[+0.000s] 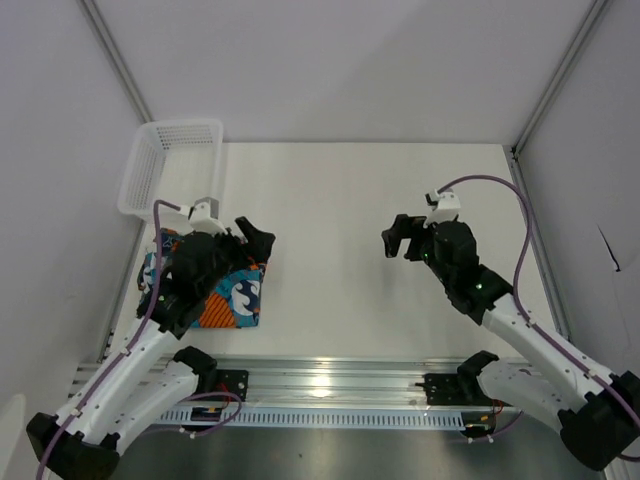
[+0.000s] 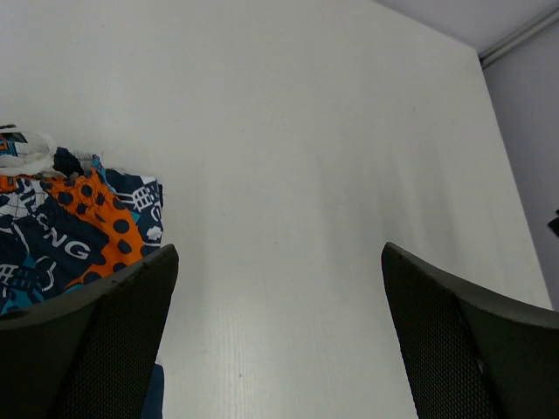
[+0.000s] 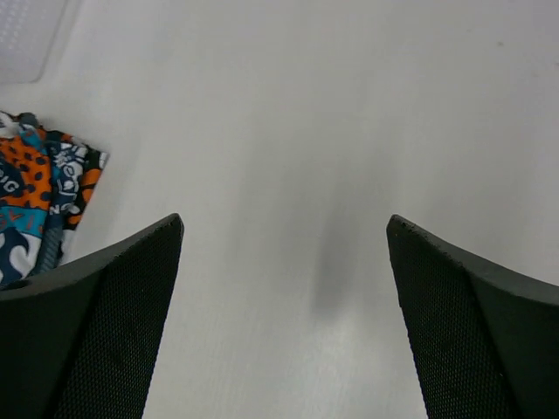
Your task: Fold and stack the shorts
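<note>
We take the white mesh basket (image 1: 165, 165) as our mark; it sits at the far left corner of the counter (image 1: 340, 200). The shorts (image 1: 232, 298) lie flat on the counter just on the near side of the basket. Whether they touch it we cannot tell, because the left arm (image 1: 150, 340) crosses that spot. They make a folded, roughly square bundle, and the print on top is teal-blue, orange, white and dark grey, with dots and white lettering. We see only this one print. Whether a second pair lies under it we cannot tell, since the arm covers much of the bundle.

The left claw (image 1: 258, 240) hangs near the basket, on its near right side, above the bundle's far right corner. In the wrist view its fingers (image 2: 105, 332) stand wide apart with bare counter between them. The shorts show just beside the left finger, and the claw grips nothing.

The right claw (image 1: 398, 240) is well apart from the basket, off to its right and nearer to us, over bare counter. Its fingers (image 3: 96, 314) are spread wide too, with nothing between them. In that wrist view the shorts sit at the left edge, with a corner of the basket just beyond them.
</note>
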Robot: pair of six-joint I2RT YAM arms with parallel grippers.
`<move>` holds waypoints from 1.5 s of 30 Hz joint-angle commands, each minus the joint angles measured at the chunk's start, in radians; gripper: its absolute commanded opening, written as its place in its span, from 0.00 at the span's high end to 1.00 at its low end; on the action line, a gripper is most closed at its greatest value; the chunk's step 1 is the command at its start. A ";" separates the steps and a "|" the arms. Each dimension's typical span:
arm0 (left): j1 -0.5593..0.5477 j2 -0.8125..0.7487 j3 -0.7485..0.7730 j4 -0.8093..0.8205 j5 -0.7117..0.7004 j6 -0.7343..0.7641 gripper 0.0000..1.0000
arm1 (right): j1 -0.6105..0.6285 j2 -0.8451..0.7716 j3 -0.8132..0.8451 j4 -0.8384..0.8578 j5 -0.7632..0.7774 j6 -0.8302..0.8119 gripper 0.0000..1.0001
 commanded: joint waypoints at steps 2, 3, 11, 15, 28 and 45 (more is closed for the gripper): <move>-0.131 -0.009 -0.013 0.026 -0.248 0.074 0.01 | -0.012 -0.199 -0.105 0.003 0.200 -0.058 0.00; -0.131 -0.015 -0.018 0.020 -0.245 0.080 0.01 | -0.024 -0.233 -0.127 0.008 0.217 -0.053 0.01; -0.132 -0.283 -0.278 0.095 -0.257 0.088 0.01 | -0.052 -0.408 -0.308 0.050 0.417 0.006 0.01; -0.131 -0.409 -0.334 0.080 -0.274 0.146 0.01 | -0.052 -0.429 -0.406 0.086 0.403 0.017 0.01; -0.131 -0.499 -0.412 0.075 -0.305 0.178 0.01 | -0.055 -0.440 -0.412 0.041 0.483 0.068 0.01; -0.131 -0.443 -0.421 0.104 -0.309 0.168 0.01 | -0.061 -0.399 -0.421 0.051 0.489 0.088 0.01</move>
